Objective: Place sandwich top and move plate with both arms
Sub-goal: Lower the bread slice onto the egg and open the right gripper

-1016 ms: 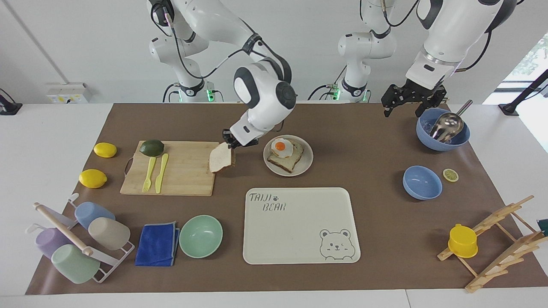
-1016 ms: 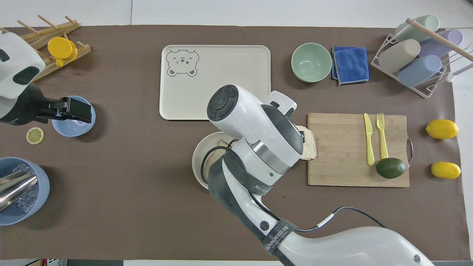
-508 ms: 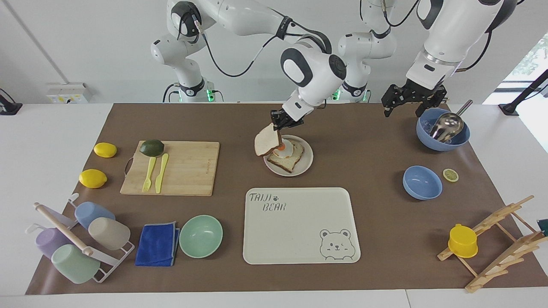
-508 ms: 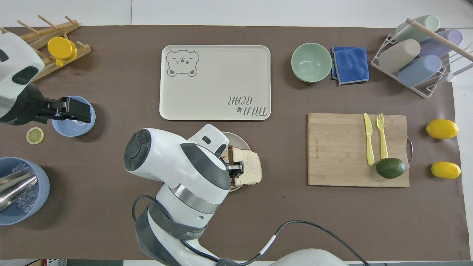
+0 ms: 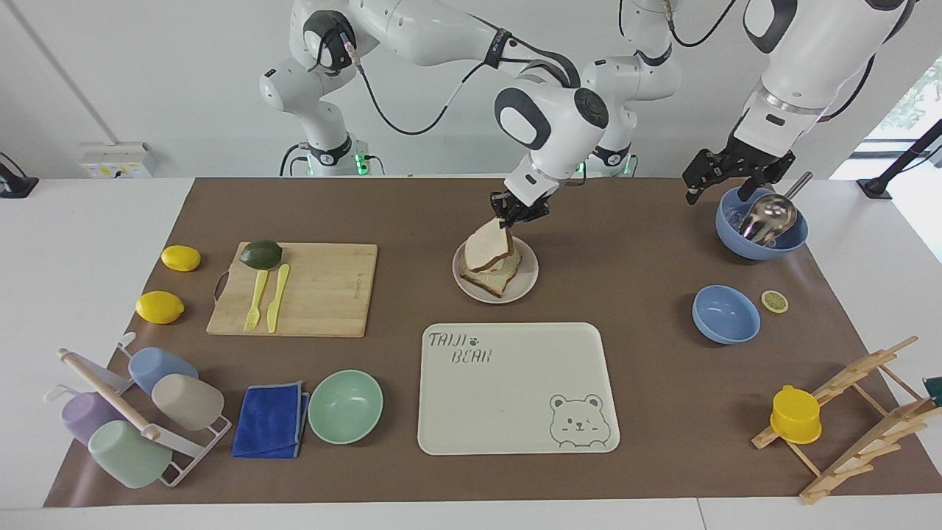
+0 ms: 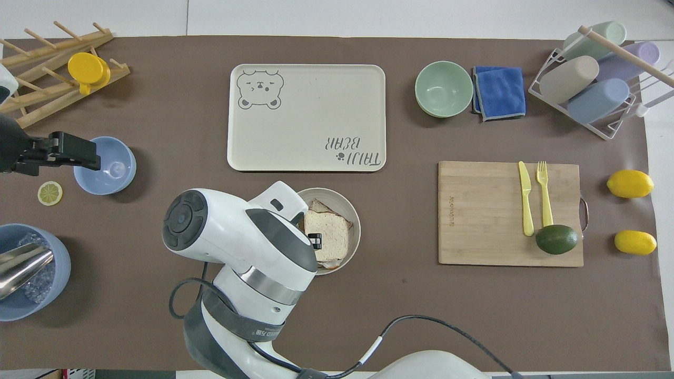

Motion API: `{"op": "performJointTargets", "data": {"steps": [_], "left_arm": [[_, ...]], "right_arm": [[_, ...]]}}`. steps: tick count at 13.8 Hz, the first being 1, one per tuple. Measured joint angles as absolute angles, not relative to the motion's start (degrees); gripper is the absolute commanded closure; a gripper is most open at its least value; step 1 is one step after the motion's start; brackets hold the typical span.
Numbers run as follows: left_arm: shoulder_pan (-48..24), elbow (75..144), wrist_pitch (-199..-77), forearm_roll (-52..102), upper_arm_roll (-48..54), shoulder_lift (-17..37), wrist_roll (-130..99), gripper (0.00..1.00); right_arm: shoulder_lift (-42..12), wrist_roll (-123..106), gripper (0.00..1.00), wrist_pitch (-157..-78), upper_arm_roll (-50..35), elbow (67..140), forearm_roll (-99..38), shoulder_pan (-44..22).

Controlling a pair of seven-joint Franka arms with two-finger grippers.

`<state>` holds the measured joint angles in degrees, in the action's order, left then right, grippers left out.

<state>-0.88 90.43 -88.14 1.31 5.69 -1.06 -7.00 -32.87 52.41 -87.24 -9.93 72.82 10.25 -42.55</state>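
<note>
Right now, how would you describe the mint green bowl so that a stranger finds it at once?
Start at the large cream tray with the bear drawing. Beside it, toward the right arm's end of the table, sits the green bowl, with a folded blue cloth next to it. It is the only green bowl; the other two bowls are blue.

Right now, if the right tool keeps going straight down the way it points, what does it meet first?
Probably the plate stack: the right tool, shut on the sandwich top, points down over the bread on it, so the held slice would land there first. The remaining gap is unclear.
</note>
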Motion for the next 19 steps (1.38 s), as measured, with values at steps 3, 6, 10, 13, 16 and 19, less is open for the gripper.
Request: {"op": "performJointTargets", "data": {"steps": [3,6,10,13,16,19], "left_arm": [[-0.4,90.4,-88.2,1.3,5.7,-1.1,-7.0,0.0],[-0.2,90.4,-88.2,1.3,5.7,-1.1,-7.0,0.0],[-0.1,90.4,-88.2,1.3,5.7,-1.1,-7.0,0.0],[-0.1,90.4,-88.2,1.3,5.7,-1.1,-7.0,0.0],[-0.1,90.4,-88.2,1.3,5.7,-1.1,-7.0,0.0],[-0.1,90.4,-88.2,1.3,5.7,-1.1,-7.0,0.0]], "right_arm": [[-32.9,52.7,1.0,-86.3,-9.9,74.5,10.8,-42.6],[-32.7,52.7,1.0,-84.7,-9.9,74.5,12.4,-42.6],[-32.7,52.7,1.0,-89.4,-10.0,75.4,12.3,-42.7],[-32.5,52.9,1.0,-100.0,-10.0,79.7,10.1,-42.1],[-31.3,53.4,0.86,-110.3,-10.0,86.7,8.5,-40.3],[-30.0,53.4,0.0,-113.5,-10.0,89.7,6.5,-39.4]]}}
